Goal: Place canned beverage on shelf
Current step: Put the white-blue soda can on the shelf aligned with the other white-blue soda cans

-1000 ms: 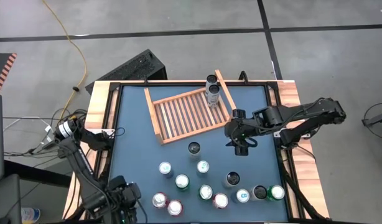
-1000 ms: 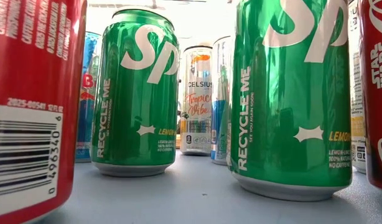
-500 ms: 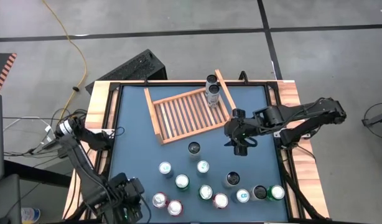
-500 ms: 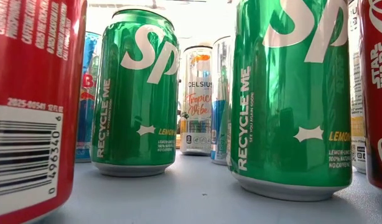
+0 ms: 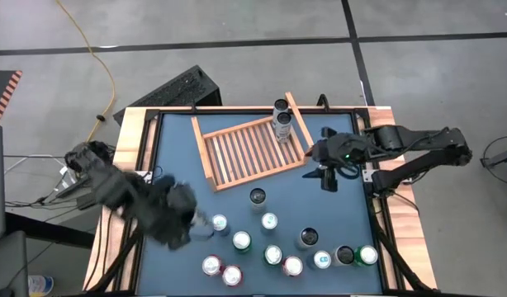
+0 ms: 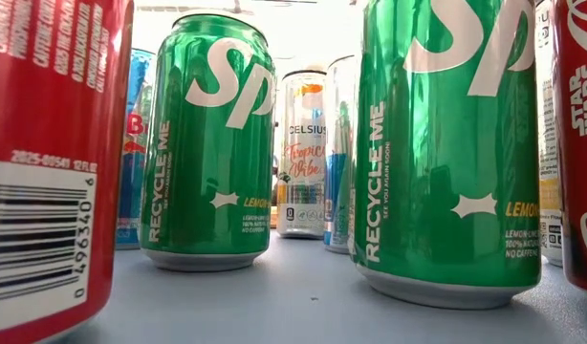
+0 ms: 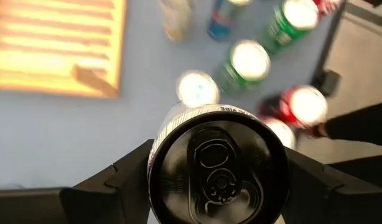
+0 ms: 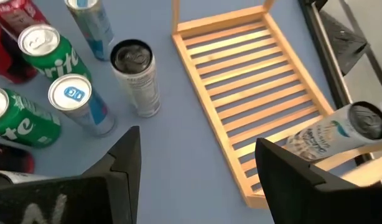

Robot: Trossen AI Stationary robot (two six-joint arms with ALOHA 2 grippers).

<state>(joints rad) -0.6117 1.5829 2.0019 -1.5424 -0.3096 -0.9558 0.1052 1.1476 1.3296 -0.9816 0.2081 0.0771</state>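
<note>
Between my left pincer's (image 7: pixel 219 177) fingers (image 7: pixel 119 177) sits a dark-topped can (image 7: pixel 217 163), gripped at its sides, lower left of the high view. Up at centre lies the shelf (image 5: pixel 247 150), two cans (image 5: pixel 281 117) already in its corner. I should carry mine upright, clear of the low rim. My right pincer (image 8: pixel 197 165) hangs open beside the shelf.

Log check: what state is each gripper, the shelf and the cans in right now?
Light-brown wooden slatted shelf: flat on the table, slats mostly bare.
Two silver cans: upright at the shelf's far right corner.
Left gripper: shut on a dark-topped can, off the table.
Right gripper: open, empty, beside the shelf.
Loose cans: upright on the table.
</note>
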